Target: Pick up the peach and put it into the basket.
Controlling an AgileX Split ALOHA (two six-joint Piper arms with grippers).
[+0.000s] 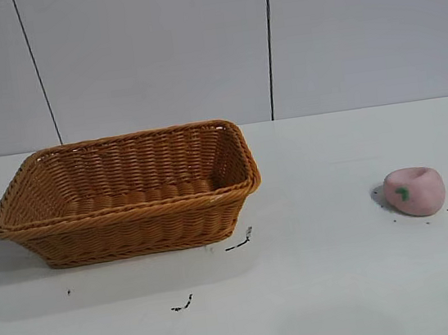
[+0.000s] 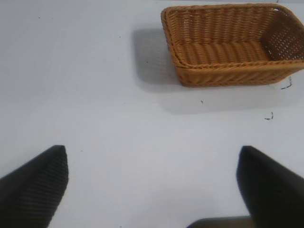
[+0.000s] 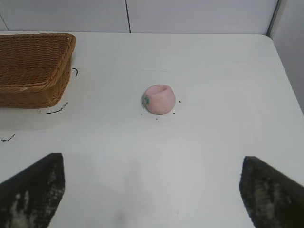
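Note:
The pale pink peach [image 1: 414, 190] with a green leaf mark sits on the white table at the right. It also shows in the right wrist view [image 3: 159, 99], well ahead of my right gripper [image 3: 152, 190], which is open wide and empty. The orange-brown wicker basket [image 1: 128, 223] stands at the left of the table, empty. In the left wrist view the basket [image 2: 228, 76] lies far ahead and off to one side of my left gripper [image 2: 152, 187], which is open wide and empty. Neither gripper shows in the exterior view.
A white table [image 1: 339, 284] with small dark scuff marks [image 1: 239, 243] near the basket's front corner. A white panelled wall [image 1: 192, 48] stands behind. The table's far edge and side edge show in the right wrist view [image 3: 280, 61].

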